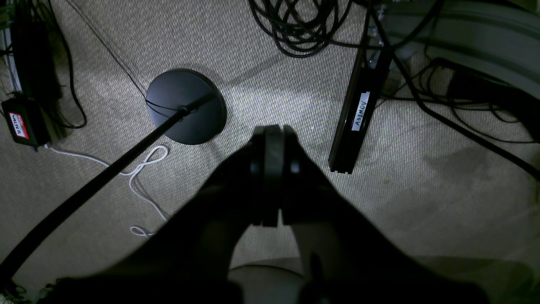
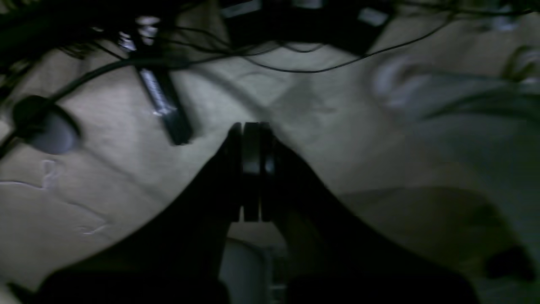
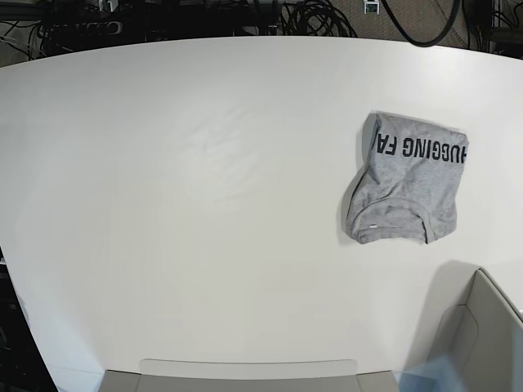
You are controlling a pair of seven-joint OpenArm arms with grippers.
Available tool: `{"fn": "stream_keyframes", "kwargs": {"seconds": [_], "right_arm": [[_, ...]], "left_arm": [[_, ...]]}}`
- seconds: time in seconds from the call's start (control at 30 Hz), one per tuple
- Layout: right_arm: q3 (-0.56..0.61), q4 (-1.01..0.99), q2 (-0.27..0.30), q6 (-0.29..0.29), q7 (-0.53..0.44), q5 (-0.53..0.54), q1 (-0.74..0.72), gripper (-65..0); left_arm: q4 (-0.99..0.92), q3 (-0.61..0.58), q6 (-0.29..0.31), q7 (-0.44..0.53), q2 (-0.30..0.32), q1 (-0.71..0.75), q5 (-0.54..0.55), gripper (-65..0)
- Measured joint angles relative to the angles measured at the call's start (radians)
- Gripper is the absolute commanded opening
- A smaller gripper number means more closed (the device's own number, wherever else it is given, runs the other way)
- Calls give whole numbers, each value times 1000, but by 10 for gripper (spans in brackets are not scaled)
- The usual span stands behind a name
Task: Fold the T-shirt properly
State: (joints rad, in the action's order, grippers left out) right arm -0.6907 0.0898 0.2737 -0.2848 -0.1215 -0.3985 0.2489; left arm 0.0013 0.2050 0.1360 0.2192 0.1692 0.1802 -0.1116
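Note:
The heather-grey T-shirt (image 3: 407, 181) lies folded into a small bundle on the right side of the white table (image 3: 204, 204) in the base view, with black capital lettering along its far edge. Neither arm shows in the base view. In the left wrist view my left gripper (image 1: 273, 128) hangs over carpeted floor, its dark jaws pressed together with nothing between them. The right wrist view is dim and blurred; my right gripper (image 2: 252, 125) is likewise shut and empty above the floor. The T-shirt appears in neither wrist view.
A grey box (image 3: 482, 343) stands at the table's near right corner and a flat grey piece (image 3: 245, 376) runs along the near edge. Below the left gripper are a round black stand base (image 1: 185, 106), a black aluminium bar (image 1: 358, 122) and coiled cables (image 1: 299, 29).

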Motion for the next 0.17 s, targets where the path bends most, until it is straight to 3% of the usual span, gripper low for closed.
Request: {"fn": "stream_keyframes", "kwargs": {"seconds": [0.17], "right_arm": [[0,-2,-29,24,0,-80,-19,-650]], "left_arm": [[0,0,0,0,-14,-6,0,-650]]}}
